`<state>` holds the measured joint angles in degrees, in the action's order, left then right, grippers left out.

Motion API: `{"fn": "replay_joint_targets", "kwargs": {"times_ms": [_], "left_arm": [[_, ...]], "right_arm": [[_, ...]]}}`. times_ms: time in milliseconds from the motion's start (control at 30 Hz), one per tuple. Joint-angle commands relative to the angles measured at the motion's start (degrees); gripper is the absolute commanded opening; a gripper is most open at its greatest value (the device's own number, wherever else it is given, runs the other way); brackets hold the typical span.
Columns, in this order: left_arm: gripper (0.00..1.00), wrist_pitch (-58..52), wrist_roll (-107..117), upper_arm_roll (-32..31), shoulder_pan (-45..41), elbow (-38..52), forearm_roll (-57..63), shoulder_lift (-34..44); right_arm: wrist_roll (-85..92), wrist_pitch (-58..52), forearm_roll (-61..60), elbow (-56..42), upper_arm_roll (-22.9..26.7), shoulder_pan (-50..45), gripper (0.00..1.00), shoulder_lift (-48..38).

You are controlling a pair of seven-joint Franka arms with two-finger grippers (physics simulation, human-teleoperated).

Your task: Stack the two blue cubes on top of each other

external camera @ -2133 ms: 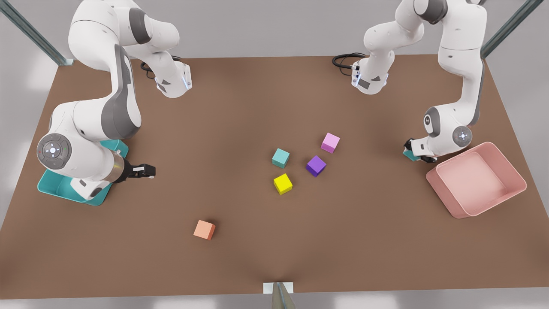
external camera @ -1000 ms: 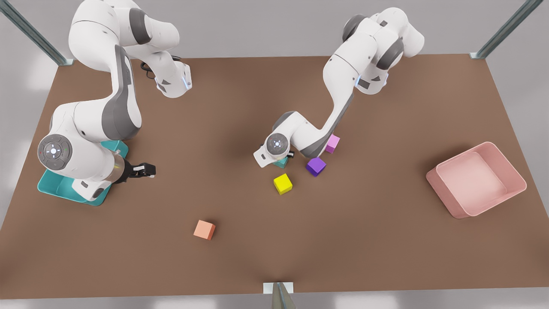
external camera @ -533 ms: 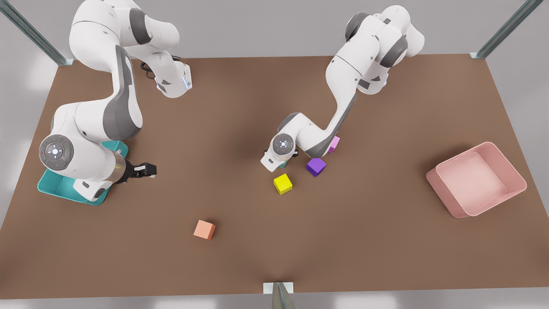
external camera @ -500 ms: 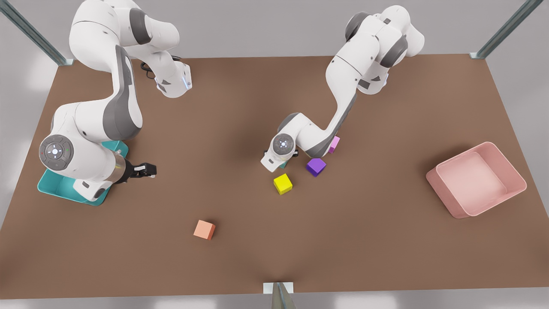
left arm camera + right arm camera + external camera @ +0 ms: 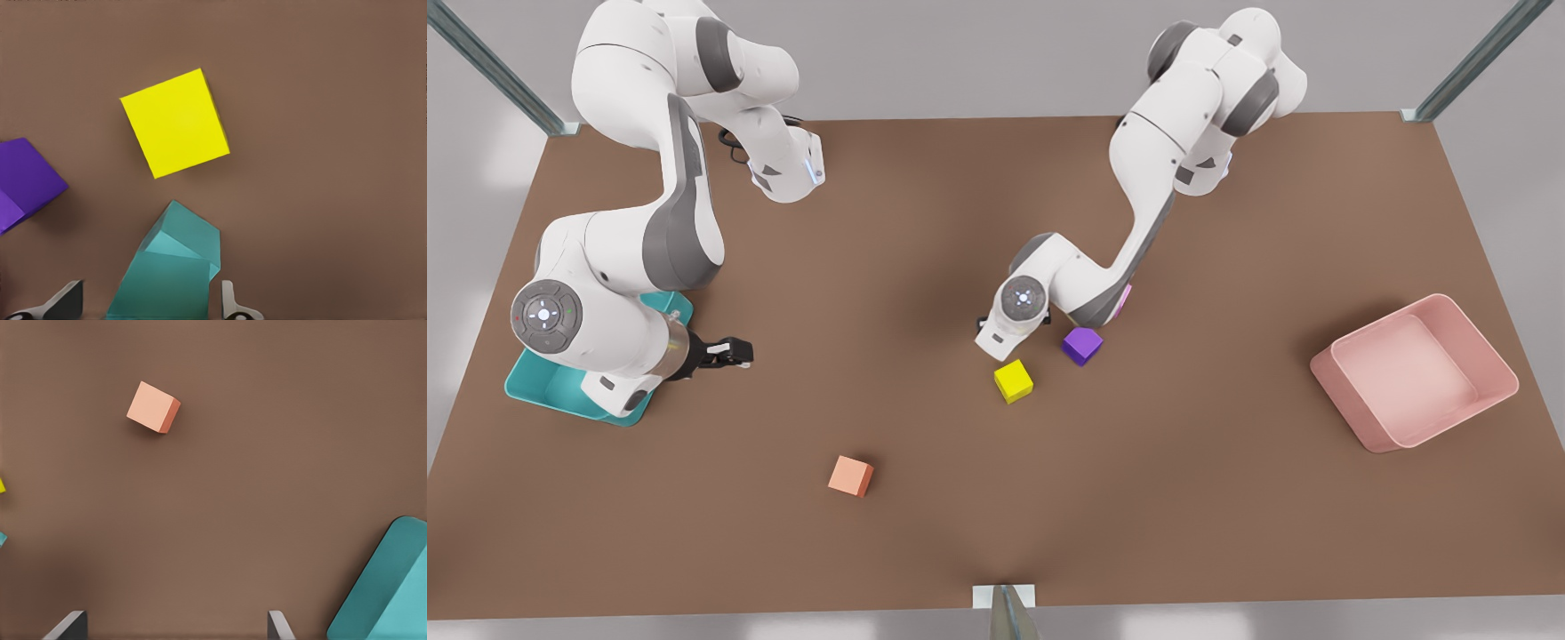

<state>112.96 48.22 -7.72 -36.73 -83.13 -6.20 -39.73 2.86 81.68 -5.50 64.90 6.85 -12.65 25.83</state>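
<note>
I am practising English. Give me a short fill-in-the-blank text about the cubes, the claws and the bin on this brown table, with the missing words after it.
1. Near the two small matte teal cubes, which stand between the fingers of the left claw, lie a plain yellow cube and a deep ____ cube.
2. The waiting right claw hovers open beside a large rectangular bin coloured ____.
3. The right wrist view looks down on a whole ____ cube.

Missing words: purple; teal; orange

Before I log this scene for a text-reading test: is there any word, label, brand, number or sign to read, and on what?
None. The cubes, yellow, purple, orange and the stacked blue cubes, are plain-faced; the pink bin and teal bin carry no print. The left gripper and right gripper bear no lettering.
</note>
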Motion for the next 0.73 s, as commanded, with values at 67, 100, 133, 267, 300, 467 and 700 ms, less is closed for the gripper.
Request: {"fn": "replay_joint_targets", "kwargs": {"times_ms": [67, 100, 133, 267, 300, 467, 700], "left_arm": [[1.0, -0.29, 4.69, -0.01, 0.08, 0.16, -0.04, 1.14], [1.0, -0.55, 4.69, -0.01, 0.16, 0.33, -0.04, 1.41], [1.0, -0.55, 4.86, -0.01, 0.51, 0.6, -0.12, 1.58], [1.0, -29.01, -5.76, 0.16, 12.63, 14.47, 0.05, 5.45], [1.0, -37.46, -12.52, 0.34, 18.17, 18.7, 5.4, 6.15], [1.0, -40.13, -48.82, -0.19, 35.74, 14.87, 11.49, 15.97], [1.0, -44.94, -48.49, 0.08, 36.11, 8.24, 9.63, 23.56]], "right_arm": [[0.04, 0.06, -0.04, -0.04, 0.0, 0.0, 1.0, -0.08], [0.04, 0.06, -0.04, -0.04, 0.0, 0.0, 1.0, -0.08], [0.04, 0.06, -0.04, -0.04, 0.0, 0.0, 1.0, -0.08], [0.04, -0.02, 0.05, -0.04, 0.09, 0.09, 1.0, -0.26], [0.04, 0.06, 0.05, -0.04, 0.09, 0.09, 1.0, -0.34], [0.04, -0.03, 0.05, -0.04, 0.09, 0.09, 1.0, -0.34], [0.13, -0.03, 0.14, -0.04, 0.09, 0.09, 1.0, -0.52]]}}
